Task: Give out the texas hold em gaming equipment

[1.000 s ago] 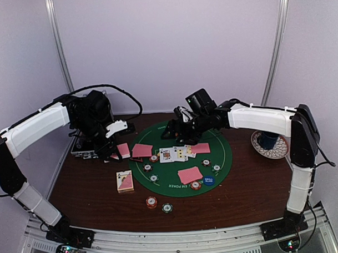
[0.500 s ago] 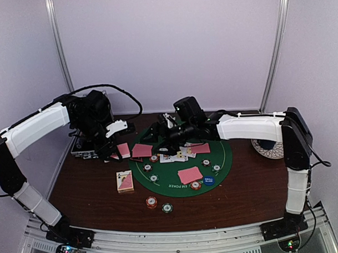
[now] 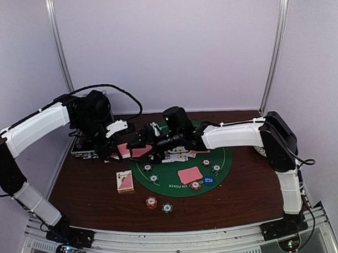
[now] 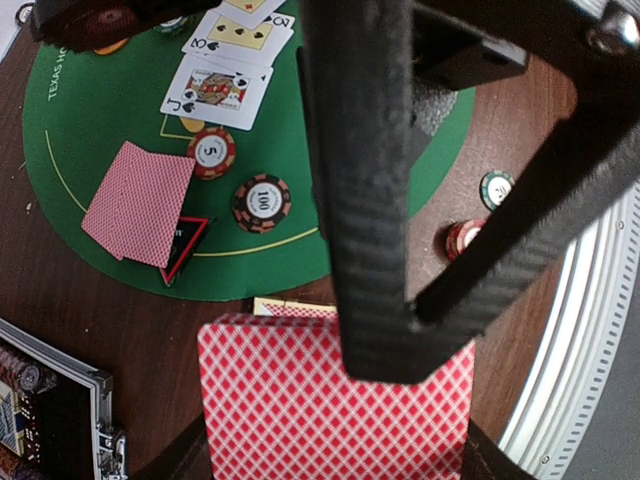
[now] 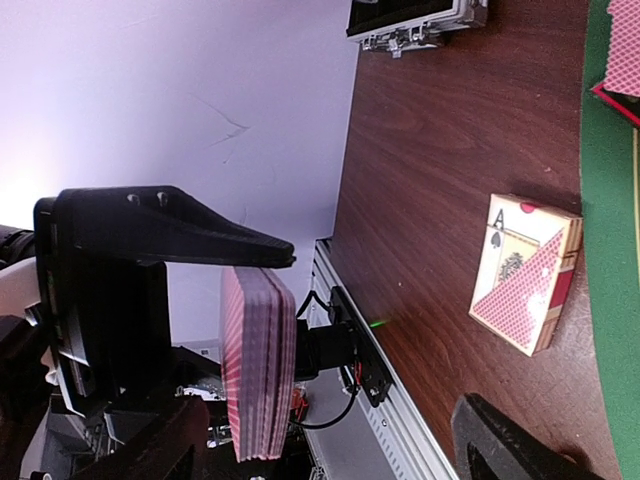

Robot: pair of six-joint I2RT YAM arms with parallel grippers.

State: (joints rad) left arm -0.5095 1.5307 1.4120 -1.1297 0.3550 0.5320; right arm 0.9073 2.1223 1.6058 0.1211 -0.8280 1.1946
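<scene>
the left pincer [image 3: 114,154] is pressed shut on a deck of pink-backed cards [image 4: 300,400]. one black finger [image 4: 365,200] of the right pincer shows in front of the top card's diamond back. the deck is held above the brown table [image 3: 88,190], just left of the round green mat [image 3: 225,152].

the right pincer [image 3: 137,142] stretches across the mat's far-left part toward that deck, its jaws spread wide. from its own wrist view the deck stands edge-on and upright, out ahead of the gap. it sits nearer one fingertip [image 5: 140,450] than the other and touches neither.

on the mat lie a face-up jack of spades [image 4: 215,90] and a three [image 4: 245,35]. just below them in the left wrist view are an orange chip marked 5 [image 4: 212,152] and a chip marked 100 [image 4: 263,203]. a face-down pair [image 4: 140,200] rests near the mat's edge, with the red triangle [image 4: 185,245] touching its corner. another face-down pair [image 3: 190,174] lies on the mat's near side, close to the blue disc [image 3: 208,180].

off the mat, a card box [image 5: 525,270] lies flat on the table near the held deck. a red chip [image 3: 151,202] and a green chip [image 3: 167,207] sit side by side toward the front edge. the black silver-edged case [image 5: 415,20] stands at the table's far-left side.
</scene>
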